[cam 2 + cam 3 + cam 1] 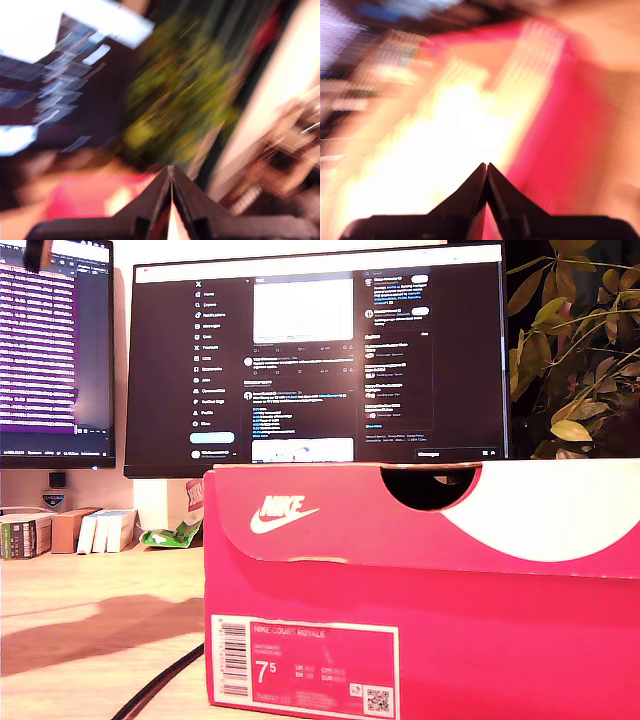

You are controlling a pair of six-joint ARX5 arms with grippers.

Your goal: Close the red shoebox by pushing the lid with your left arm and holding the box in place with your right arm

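Black grippers — both pinched closed.

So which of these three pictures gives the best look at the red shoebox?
The exterior view: the red shoebox fills its foreground in sharp focus, with the logo, size label and lid readable. Both wrist views are badly motion-blurred. The first shows only a pink smear beside the shut end effector; the second shows a red and white blur.
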